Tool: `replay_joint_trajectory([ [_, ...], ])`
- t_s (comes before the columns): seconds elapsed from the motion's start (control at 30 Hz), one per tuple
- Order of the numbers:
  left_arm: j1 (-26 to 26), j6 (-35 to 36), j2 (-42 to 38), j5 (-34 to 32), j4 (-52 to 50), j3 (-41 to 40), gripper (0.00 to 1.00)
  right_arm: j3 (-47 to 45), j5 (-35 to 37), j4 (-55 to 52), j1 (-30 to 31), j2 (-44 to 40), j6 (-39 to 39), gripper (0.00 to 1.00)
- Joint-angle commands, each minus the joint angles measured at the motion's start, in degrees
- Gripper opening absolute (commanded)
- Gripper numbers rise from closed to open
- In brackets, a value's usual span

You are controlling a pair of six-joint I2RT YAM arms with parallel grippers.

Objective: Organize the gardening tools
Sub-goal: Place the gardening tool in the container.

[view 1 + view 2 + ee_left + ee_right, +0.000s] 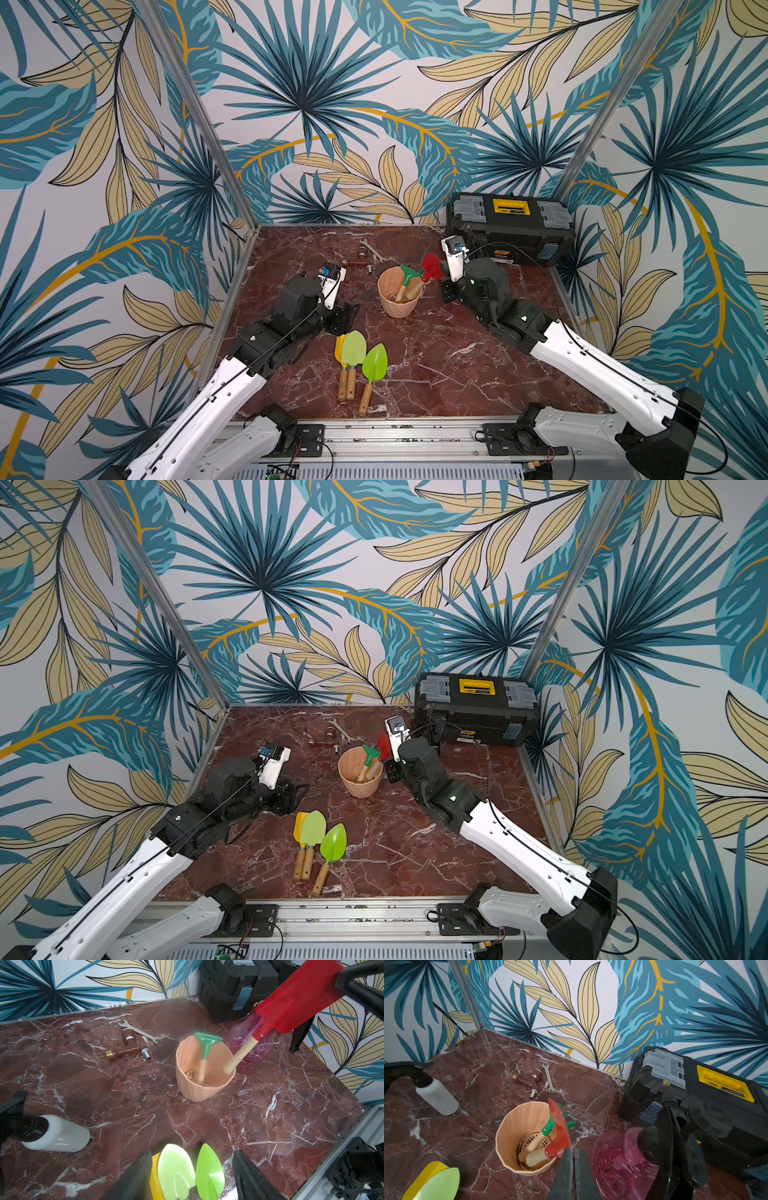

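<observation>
Two in peach pot (400,309): green rake (409,274) and red trowel (432,266)

Table (457,374): red-brown marble with white veining, enclosed by leaf-print walls (307,104).

Far right corner: black toolbox (511,232) (476,710), closed, with a yellow handle plate and grey lid compartments.

Far edge, around the middle: silver open-ended wrench (371,248) (139,1031) lying flat. Just beside it on its left is a brown tap fitting (124,1051) (527,1081) with brass and chrome ends.

Near the table centre: peach ribbed pot (399,309) (360,787), upright.

Wrist views only: white bottle (60,1133) (437,1097) with a black top, lying on its side.
</observation>
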Motion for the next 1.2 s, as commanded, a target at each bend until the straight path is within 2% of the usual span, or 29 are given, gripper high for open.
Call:
replay_joint_trajectory([
  [0.0, -0.1, -0.3, 0.0, 0.1, 1.3, -1.0, 0.66, -0.5, 0.4, 2.4, 0.1, 1.6, -4.0, 0.00],
  [0.57, -0.1, 0.2, 0.0, -0.1, 1.8, -1.6, 0.66, -7.0, -4.5, 12.0, 0.7, 5.3, -7.1, 0.00],
  [0.8, -0.1, 0.4, -0.1, -0.2, 1.1, -1.2, 0.66, -7.6, -3.7, 11.7, 1.0, 7.0, -6.8, 0.01],
  [1.17, -0.1, 0.3, -0.1, -0.1, 1.0, -0.6, 0.67, -9.0, -1.8, 11.8, 1.0, 7.4, -5.1, 0.08],
])
